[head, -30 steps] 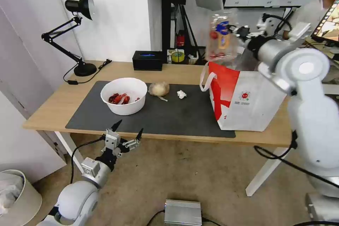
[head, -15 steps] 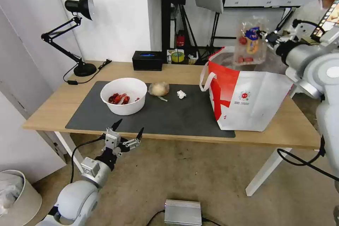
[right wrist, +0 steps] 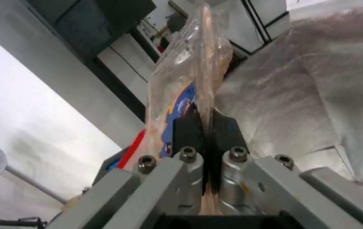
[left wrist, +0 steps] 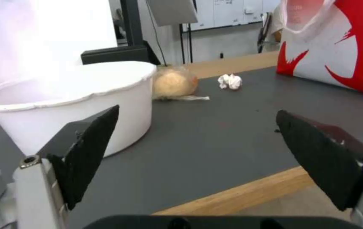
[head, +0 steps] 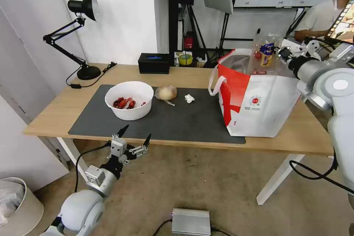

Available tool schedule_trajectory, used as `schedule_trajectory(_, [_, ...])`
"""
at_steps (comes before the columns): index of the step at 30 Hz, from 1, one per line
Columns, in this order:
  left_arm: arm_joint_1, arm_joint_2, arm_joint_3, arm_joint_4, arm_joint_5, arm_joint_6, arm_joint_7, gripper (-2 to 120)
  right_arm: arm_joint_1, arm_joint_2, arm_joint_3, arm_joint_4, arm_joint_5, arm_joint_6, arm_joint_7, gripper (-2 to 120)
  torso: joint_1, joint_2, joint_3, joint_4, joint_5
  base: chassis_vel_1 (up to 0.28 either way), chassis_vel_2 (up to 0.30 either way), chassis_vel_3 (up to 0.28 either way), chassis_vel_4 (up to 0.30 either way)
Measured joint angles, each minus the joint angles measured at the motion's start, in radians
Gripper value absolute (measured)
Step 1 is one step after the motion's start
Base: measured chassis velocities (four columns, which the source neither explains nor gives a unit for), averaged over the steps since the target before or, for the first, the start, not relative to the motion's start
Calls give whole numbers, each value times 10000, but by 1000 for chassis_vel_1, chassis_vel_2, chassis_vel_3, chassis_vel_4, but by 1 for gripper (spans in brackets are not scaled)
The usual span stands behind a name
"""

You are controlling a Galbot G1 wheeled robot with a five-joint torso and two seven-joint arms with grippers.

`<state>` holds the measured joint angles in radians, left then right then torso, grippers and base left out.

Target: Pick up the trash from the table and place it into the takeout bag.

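Head view shows the right gripper [head: 281,52] pinching the clear plastic snack bag [head: 264,54] over the takeout bag [head: 258,99] at the table's [head: 184,75] right; the judged next move is release, while the left gripper [head: 133,141] idles spread near the front edge.

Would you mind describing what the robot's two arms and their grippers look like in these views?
Both arms are glossy white and silver-grey, built from rounded joint housings, each trailed by a black cable. The left gripper has a grey metal body with two pointed, black, wedge-shaped fingers. The right gripper has grey metal finger mounts fastened with round hex bolts, tipped by black pads.
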<state>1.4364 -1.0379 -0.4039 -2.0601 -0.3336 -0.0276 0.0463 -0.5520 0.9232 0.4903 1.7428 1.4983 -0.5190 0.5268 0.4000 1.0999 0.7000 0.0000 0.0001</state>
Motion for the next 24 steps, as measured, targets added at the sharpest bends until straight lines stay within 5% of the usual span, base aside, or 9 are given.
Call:
schedule_trajectory(13, [15, 22, 14, -45, 4, -1, -3, 100, -345, 19, 70, 429, 264, -199, 70, 0, 0, 0, 0, 0, -1, 0, 0, 0, 0])
schedule_trajectory(24, [6, -26, 69, 9, 34, -1, -6, 100, -355, -29, 107, 556, 577, -290, 278, 37, 0, 1, 0, 0, -1, 0, 0, 0, 0])
